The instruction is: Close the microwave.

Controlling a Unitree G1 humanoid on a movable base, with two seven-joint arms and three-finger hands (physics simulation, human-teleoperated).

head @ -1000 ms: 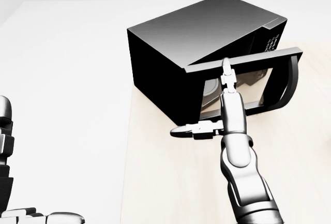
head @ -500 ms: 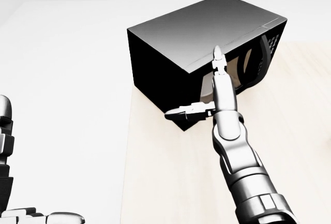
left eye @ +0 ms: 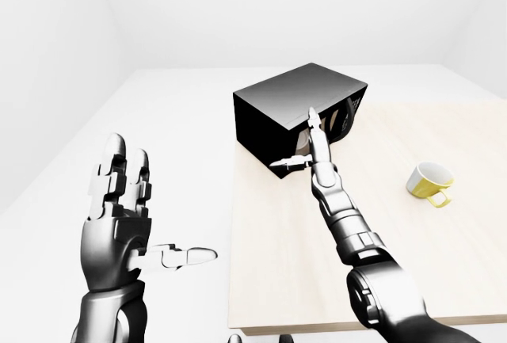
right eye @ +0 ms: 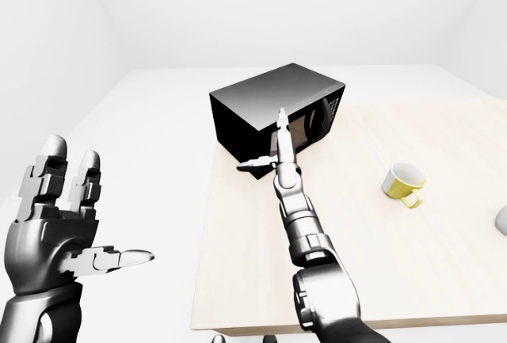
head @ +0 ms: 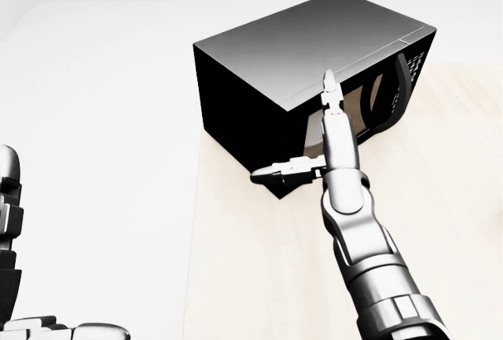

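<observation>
Microwave (head: 314,65), upper middle of the head view, looks shut already, right hand (head: 326,148) splayed flat against its door (head: 369,108), left hand (left eye: 119,216) open and idle, so basically done.

Microwave (head: 299,57): black casing, grey sheen across top, dark glass door, pale dotted keypad at right end. Table (left eye: 412,256): light beige wood tone. Mug (left eye: 430,181): white outside, yellow inside. Right hand (head: 326,128) and left hand (left eye: 119,224): silver-grey metal shaded with black joints. Floor and walls rendered plain white.
</observation>
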